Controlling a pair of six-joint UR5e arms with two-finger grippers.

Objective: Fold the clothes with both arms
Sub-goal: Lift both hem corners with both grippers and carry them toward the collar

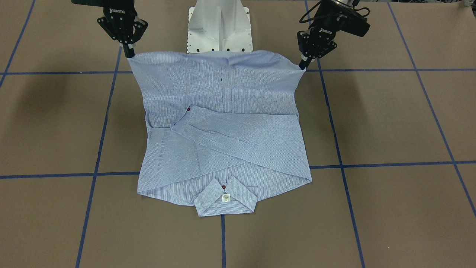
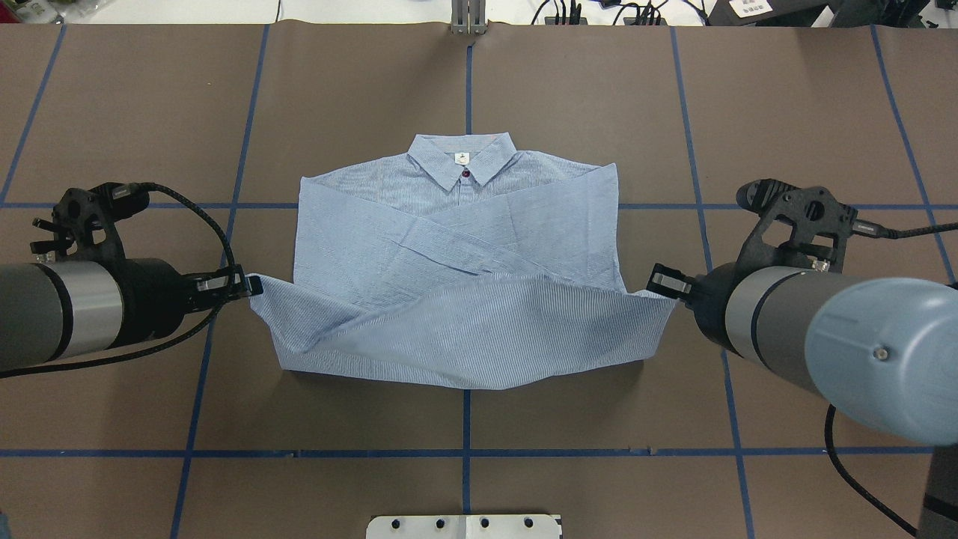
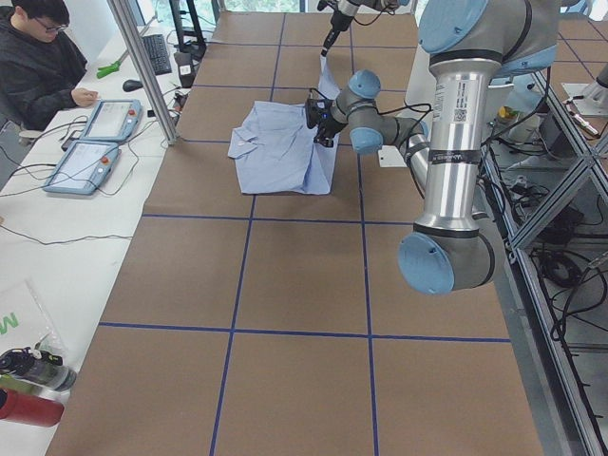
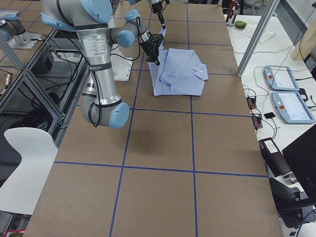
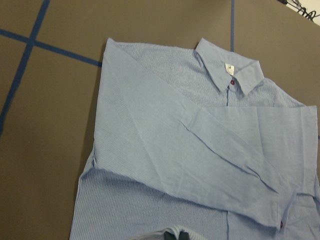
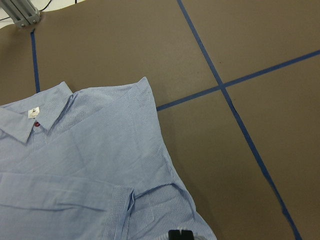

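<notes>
The light blue striped shirt lies front up on the brown table, its collar on the far side from the robot and both sleeves folded across the chest. My left gripper is shut on the shirt's left bottom hem corner. My right gripper is shut on the right bottom hem corner. Both hold the hem raised above the table, stretched between them, as the front-facing view shows with the left gripper, the right gripper and the shirt. The left wrist view and the right wrist view show the shirt lying below.
Blue tape lines cross the brown table. The white pedestal base stands just behind the raised hem. An operator sits at a side desk with two tablets. A metal post stands at the far edge.
</notes>
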